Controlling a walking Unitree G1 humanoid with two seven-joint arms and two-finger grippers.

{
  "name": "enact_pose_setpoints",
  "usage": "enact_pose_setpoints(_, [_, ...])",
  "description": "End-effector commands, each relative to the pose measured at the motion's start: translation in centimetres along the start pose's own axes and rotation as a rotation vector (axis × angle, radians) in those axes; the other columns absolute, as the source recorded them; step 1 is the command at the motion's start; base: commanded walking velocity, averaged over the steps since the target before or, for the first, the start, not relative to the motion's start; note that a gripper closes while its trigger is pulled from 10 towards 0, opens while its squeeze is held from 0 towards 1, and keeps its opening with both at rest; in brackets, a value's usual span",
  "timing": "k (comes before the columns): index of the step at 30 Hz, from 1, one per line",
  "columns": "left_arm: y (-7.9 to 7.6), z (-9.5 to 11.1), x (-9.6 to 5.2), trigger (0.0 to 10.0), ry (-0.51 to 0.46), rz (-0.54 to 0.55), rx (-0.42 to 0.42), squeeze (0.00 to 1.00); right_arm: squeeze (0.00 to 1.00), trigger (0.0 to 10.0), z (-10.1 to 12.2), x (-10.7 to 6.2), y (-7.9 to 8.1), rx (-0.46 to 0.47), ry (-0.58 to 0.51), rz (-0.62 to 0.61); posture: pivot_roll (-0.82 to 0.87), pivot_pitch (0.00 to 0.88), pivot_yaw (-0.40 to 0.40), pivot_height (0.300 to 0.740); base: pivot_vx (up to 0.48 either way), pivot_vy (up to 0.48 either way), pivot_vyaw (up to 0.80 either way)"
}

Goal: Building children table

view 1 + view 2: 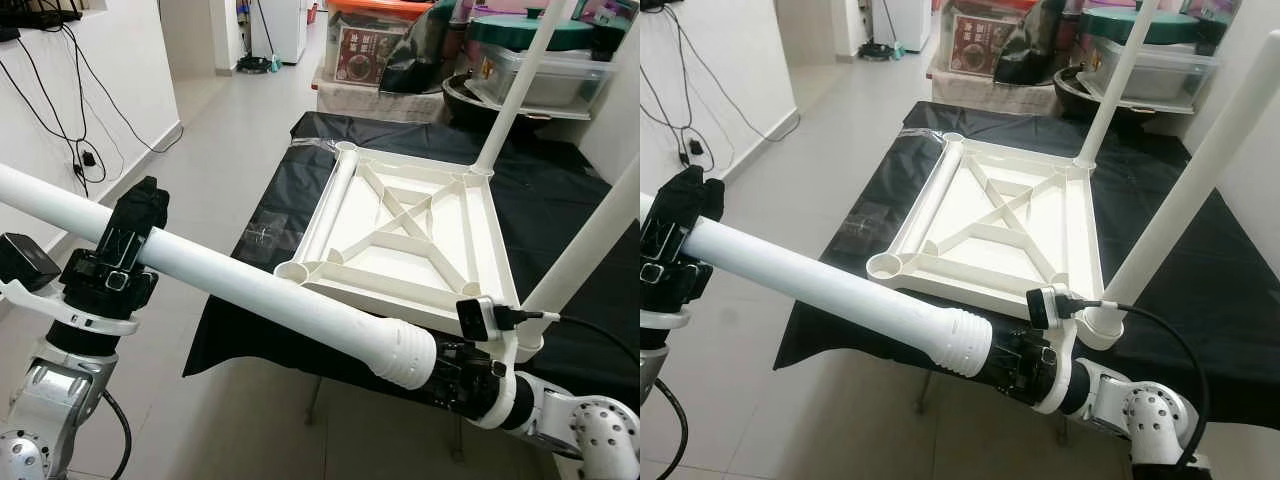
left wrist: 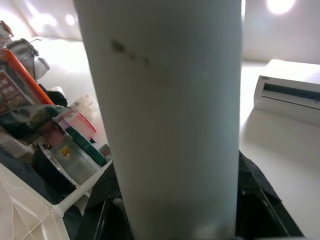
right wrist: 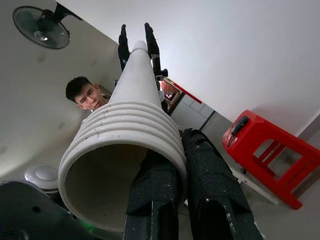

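Both grippers, left gripper (image 1: 130,235) and right gripper (image 1: 455,368), hold the white leg (image 1: 230,275) near-horizontal, threaded end rightward.

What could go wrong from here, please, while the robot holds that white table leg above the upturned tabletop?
1. The right tool grips the table leg right at its ribbed end, so the fingers may block it from entering the empty corner socket.
2. The long leg could swing into the two legs already standing, such as the near one.
3. A person stands close behind the far end, which the left tool holds; it may strike them.
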State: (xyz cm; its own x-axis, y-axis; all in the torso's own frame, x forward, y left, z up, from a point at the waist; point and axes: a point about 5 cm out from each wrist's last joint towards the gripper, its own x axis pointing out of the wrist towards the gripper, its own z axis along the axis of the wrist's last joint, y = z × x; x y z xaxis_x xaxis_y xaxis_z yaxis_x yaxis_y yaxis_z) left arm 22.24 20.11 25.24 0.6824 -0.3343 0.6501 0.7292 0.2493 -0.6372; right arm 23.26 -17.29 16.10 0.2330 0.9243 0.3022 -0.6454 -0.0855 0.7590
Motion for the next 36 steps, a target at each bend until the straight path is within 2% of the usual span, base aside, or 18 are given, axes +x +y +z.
enact_pose_setpoints(1, [0.3, 0.1, -0.1, 0.0, -0.002, 0.031, 0.014, 0.0, 0.0, 0.0, 0.0, -0.1, -0.3, -0.039, 0.02, -0.055, 0.11, 0.082, -0.054, 0.74, 0.0, 0.0, 0.0])
enact_pose_setpoints(2, [0.4, 0.0, -0.2, 0.0, 0.005, 0.038, 0.016, 0.0, 0.0, 10.0, 0.1, 0.0, -0.4, -0.059, 0.022, -0.066, 0.11, 0.083, -0.054, 0.74, 0.0, 0.0, 0.0])
enact_pose_setpoints(3, [0.5, 0.0, -0.2, 0.0, 0.014, 0.046, 0.02, 0.0, 0.05, 10.0, 0.1, 0.0, -0.5, -0.075, 0.024, -0.073, 0.11, 0.084, -0.052, 0.74, 0.0, 0.0, 0.0])
enact_pose_setpoints(4, [0.6, -0.1, -0.2, 0.0, 0.021, 0.057, 0.023, 0.0, 0.44, 10.0, 0.3, 0.0, -0.9, -0.099, 0.018, -0.108, 0.11, 0.084, -0.051, 0.74, 0.0, 0.0, 0.0])
enact_pose_setpoints(5, [0.7, -0.2, -0.3, 0.0, 0.026, 0.064, 0.025, 0.0, 0.44, 10.0, 0.4, 0.0, -1.2, -0.111, 0.013, -0.131, 0.11, 0.084, -0.051, 0.74, 0.0, 0.0, 0.0])
enact_pose_setpoints(6, [0.8, -0.2, -0.2, 8.7, 0.033, 0.067, 0.026, 0.0, 1.0, 10.0, 0.7, -0.2, -1.5, -0.122, 0.0, -0.161, 0.11, 0.084, -0.051, 0.74, 0.0, 0.0, 0.0])
enact_pose_setpoints(8, [0.8, -0.3, -0.2, 8.7, 0.037, 0.068, 0.025, 0.0, 1.0, 10.0, 0.8, -0.2, -1.7, -0.128, -0.008, -0.179, 0.11, 0.083, -0.051, 0.74, 0.0, 0.0, 0.0])
enact_pose_setpoints(9, [0.9, -0.3, -0.2, 10.0, 0.041, 0.069, 0.025, 0.0, 1.0, 10.0, 0.9, -0.4, -1.8, -0.138, -0.01, -0.184, 0.11, 0.083, -0.048, 0.74, 0.0, 0.0, 0.0])
enact_pose_setpoints(16, [1.3, 0.1, 0.2, 10.0, 0.047, 0.077, 0.027, 0.0, 1.0, 10.0, 1.6, -1.6, -2.0, -0.194, -0.011, -0.239, 0.11, 0.08, -0.045, 0.74, 0.0, 0.0, 0.0])
enact_pose_setpoints(17, [1.4, 0.3, 0.3, 10.0, 0.047, 0.078, 0.028, 0.0, 0.0, 10.0, 2.0, -2.1, -2.0, -0.211, -0.018, -0.251, 0.11, 0.078, -0.046, 0.74, 0.0, 0.0, 0.0])
enact_pose_setpoints(18, [1.4, 0.3, 0.3, 10.0, 0.047, 0.078, 0.028, 0.0, 0.0, 10.0, 2.0, -2.1, -2.0, -0.211, -0.018, -0.251, 0.11, 0.078, -0.046, 0.74, 0.0, 0.0, 0.0])
enact_pose_setpoints(20, [1.5, 0.8, 1.1, 10.0, 0.058, 0.07, 0.042, 0.0, 0.0, 10.0, 3.8, -3.6, -1.8, -0.306, -0.05, -0.322, 0.1, 0.073, -0.04, 0.74, 0.0, 0.0, 0.0])
enact_pose_setpoints(21, [1.5, 0.8, 1.1, 10.0, 0.058, 0.07, 0.042, 0.0, 0.0, 10.0, 3.8, -3.6, -1.8, -0.306, -0.05, -0.322, 0.1, 0.073, -0.04, 0.74, 0.0, 0.0, 0.0])
enact_pose_setpoints(23, [1.5, 1.2, 1.7, 10.0, 0.063, 0.059, 0.052, 0.0, 0.0, 10.0, 5.0, -4.4, -1.7, -0.377, -0.068, -0.373, 0.1, 0.071, -0.041, 0.74, 0.0, 0.0, 0.0])
enact_pose_setpoints(31, [1.3, 2.2, 3.2, 10.0, 0.054, 0.044, 0.106, 0.0, 0.0, 10.0, 6.3, -4.9, -2.1, -0.457, -0.109, -0.452, 0.11, 0.065, -0.039, 0.74, 0.0, 0.0, 0.0])
enact_pose_setpoints(33, [1.0, 1.9, 4.0, 10.0, 0.102, 0.048, 0.187, 0.0, 0.0, 10.0, 7.4, -2.6, -1.6, -0.536, -0.178, -0.435, 0.11, 0.062, -0.036, 0.74, 0.0, 0.0, 0.0])
enact_pose_setpoints(35, [1.0, 1.9, 4.0, 10.0, 0.102, 0.048, 0.187, 0.0, 0.0, 10.0, 7.4, -2.6, -1.6, -0.536, -0.178, -0.435, 0.11, 0.062, -0.036, 0.74, 0.0, 0.0, 0.0])
enact_pose_setpoints(36, [1.0, 1.6, 4.2, 10.0, 0.127, 0.057, 0.219, 0.0, 0.0, 10.0, 7.7, -1.5, -1.3, -0.567, -0.203, -0.423, 0.11, 0.062, -0.036, 0.74, 0.0, 0.0, 0.0])
